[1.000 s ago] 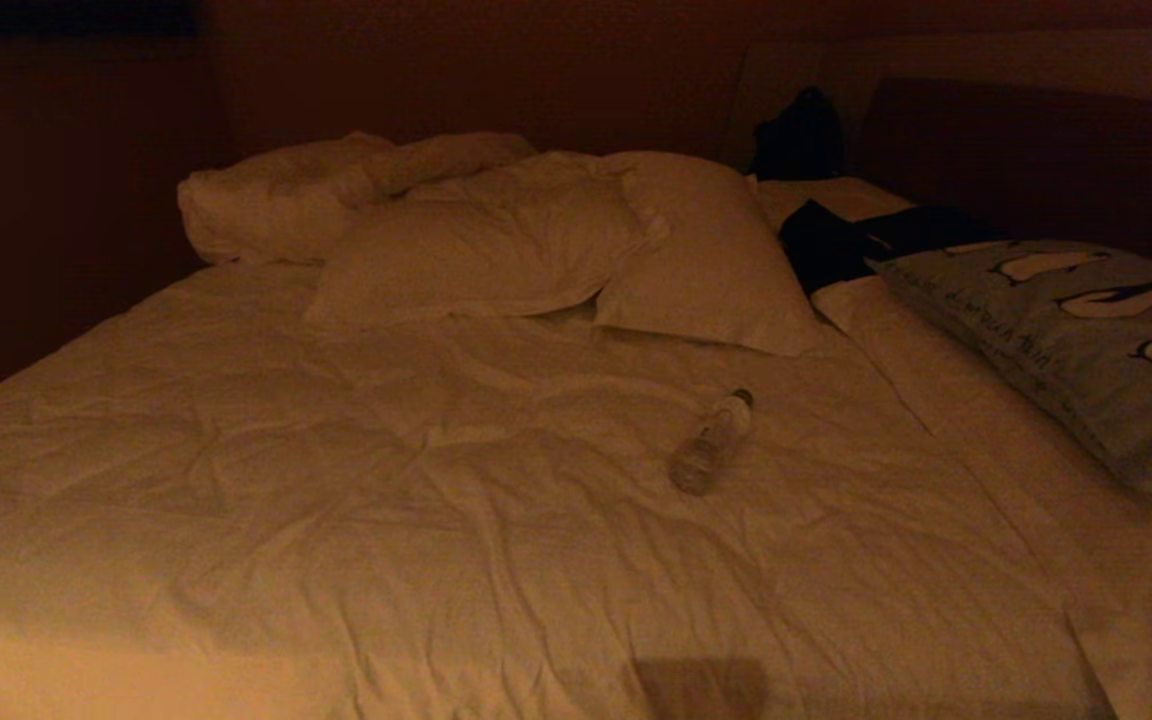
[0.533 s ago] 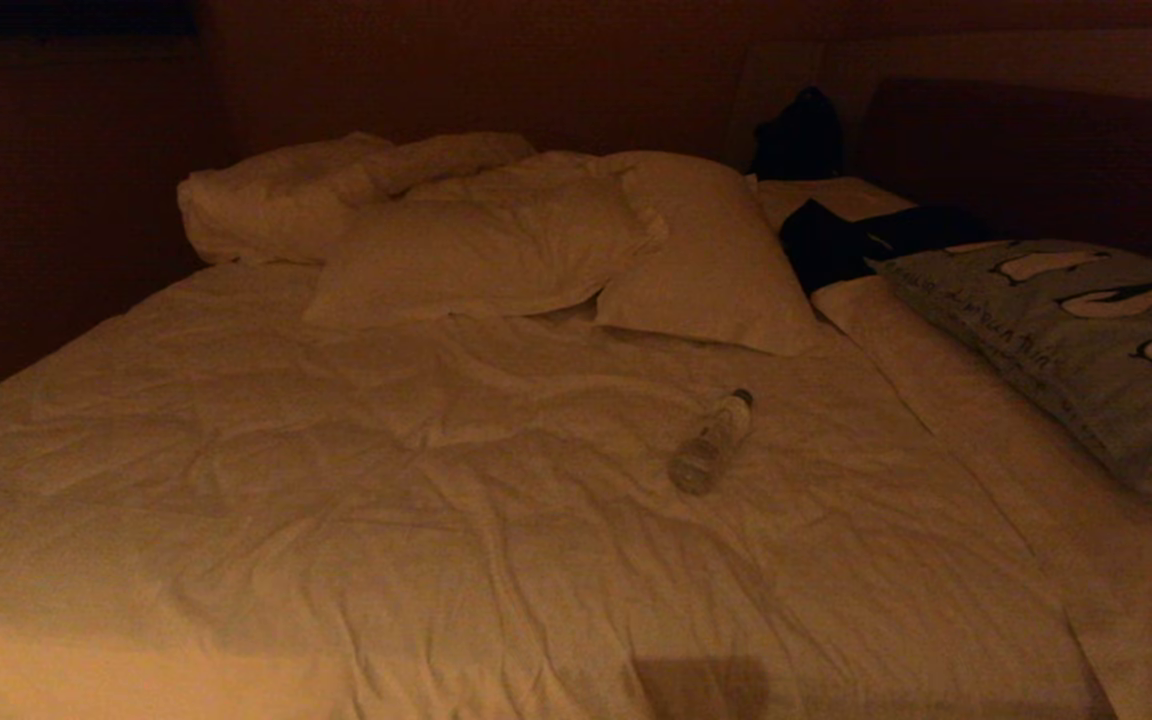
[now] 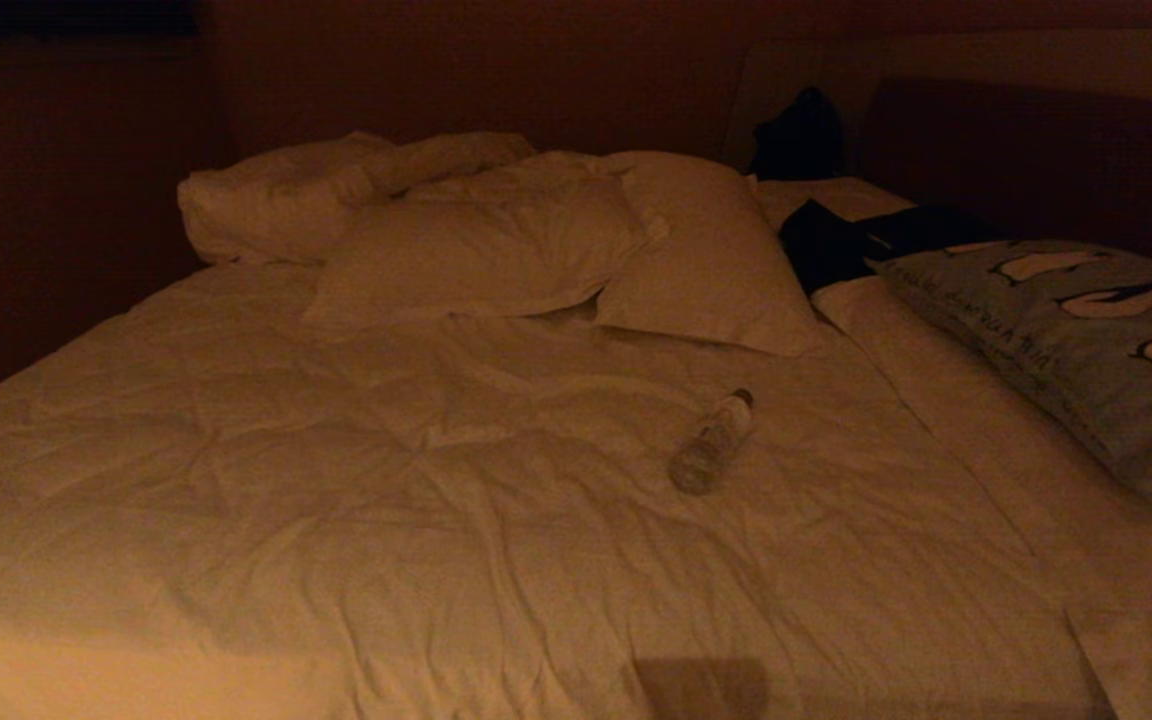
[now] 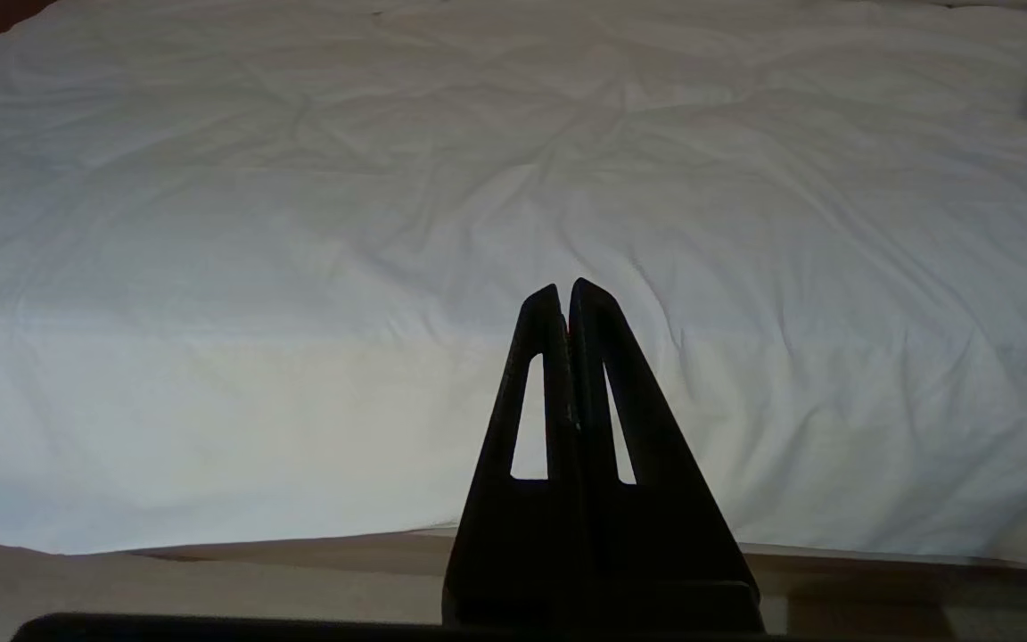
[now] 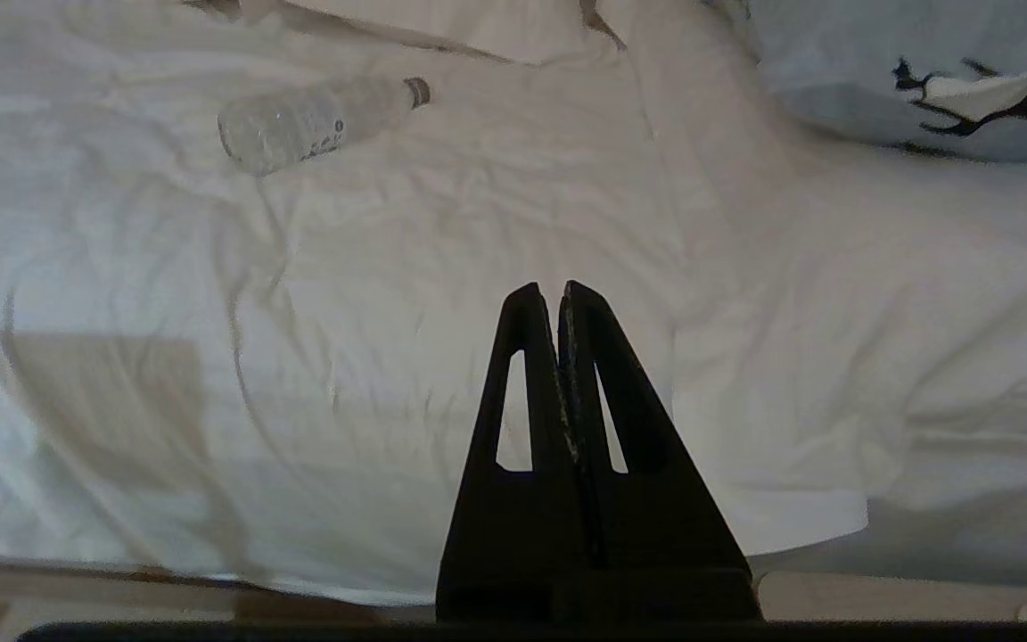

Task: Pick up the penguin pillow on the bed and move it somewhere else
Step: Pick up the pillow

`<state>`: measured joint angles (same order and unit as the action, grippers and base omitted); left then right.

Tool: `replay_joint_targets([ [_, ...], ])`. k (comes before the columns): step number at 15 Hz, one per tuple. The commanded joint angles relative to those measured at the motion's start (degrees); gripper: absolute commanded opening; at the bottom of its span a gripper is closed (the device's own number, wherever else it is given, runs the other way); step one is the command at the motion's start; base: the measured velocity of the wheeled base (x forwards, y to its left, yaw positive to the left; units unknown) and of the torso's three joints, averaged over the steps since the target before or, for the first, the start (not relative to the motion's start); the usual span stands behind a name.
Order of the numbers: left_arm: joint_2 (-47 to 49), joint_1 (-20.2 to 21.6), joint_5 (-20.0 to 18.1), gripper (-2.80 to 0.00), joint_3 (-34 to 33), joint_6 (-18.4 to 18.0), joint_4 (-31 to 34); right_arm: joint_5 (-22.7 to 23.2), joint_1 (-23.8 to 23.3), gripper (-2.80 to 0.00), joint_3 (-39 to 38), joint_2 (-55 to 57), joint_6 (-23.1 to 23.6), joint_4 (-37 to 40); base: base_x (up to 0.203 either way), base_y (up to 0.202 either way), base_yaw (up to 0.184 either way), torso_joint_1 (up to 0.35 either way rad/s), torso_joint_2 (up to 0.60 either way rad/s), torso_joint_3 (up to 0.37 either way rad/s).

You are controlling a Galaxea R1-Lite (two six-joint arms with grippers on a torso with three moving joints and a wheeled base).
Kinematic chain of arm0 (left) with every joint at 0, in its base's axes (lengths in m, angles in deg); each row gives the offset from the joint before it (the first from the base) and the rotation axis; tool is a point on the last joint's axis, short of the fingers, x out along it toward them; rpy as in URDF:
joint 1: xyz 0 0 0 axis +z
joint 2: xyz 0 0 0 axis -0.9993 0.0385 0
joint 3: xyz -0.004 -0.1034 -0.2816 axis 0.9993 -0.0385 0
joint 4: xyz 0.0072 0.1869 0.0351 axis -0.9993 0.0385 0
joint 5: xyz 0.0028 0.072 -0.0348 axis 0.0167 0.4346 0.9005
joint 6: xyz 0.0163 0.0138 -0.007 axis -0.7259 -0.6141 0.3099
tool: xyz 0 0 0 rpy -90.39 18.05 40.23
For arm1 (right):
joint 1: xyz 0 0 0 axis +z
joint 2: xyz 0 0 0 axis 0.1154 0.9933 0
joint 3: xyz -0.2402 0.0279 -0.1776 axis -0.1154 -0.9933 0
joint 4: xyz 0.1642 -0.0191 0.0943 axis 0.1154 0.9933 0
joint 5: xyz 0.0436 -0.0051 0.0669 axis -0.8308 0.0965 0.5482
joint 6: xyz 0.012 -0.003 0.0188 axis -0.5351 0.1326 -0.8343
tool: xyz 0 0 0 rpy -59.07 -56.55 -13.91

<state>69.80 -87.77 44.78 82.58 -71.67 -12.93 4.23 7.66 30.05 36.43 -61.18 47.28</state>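
Note:
The penguin pillow (image 3: 1096,350), grey-blue with black-and-white penguins, lies at the right side of the bed (image 3: 356,520) and runs off the head view's right edge. One of its corners (image 5: 924,71) shows in the right wrist view, far beyond my gripper. Neither arm is in the head view. My right gripper (image 5: 558,290) is shut and empty, near the bed's front edge over the wrinkled white duvet. My left gripper (image 4: 564,290) is shut too, empty, low before the bed's front edge.
A clear plastic bottle (image 3: 711,440) lies on its side mid-bed, and the bottle (image 5: 317,120) also shows in the right wrist view. Rumpled white pillows (image 3: 496,240) are piled at the head. Dark cloth (image 3: 836,245) lies beside the penguin pillow. A dark headboard (image 3: 1036,150) stands behind.
In the head view nothing on the bed has moved. Neither arm has come into that view.

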Motion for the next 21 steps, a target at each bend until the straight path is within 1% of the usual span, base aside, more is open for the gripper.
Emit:
replay_joint_targets([
  [1,0.02,0.06,0.04,-2.8,0.0,0.09,-0.01,0.13,0.02,-2.8,0.02,-0.13,-0.11,3.61,0.0,0.0,0.0,0.0,0.0,0.0],
  [6,0.02,-0.01,0.04,-2.8,0.0,0.09,-0.01,-0.04,0.02,-2.8,-0.16,-0.13,-3.46,3.25,0.0,0.0,0.0,0.0,0.0,0.0],
  [21,0.0,0.06,0.04,-2.8,0.0,0.05,-0.01,-0.04,0.02,-2.8,-0.16,-0.13,-3.72,3.25,0.0,0.0,0.0,0.0,0.0,0.0],
])
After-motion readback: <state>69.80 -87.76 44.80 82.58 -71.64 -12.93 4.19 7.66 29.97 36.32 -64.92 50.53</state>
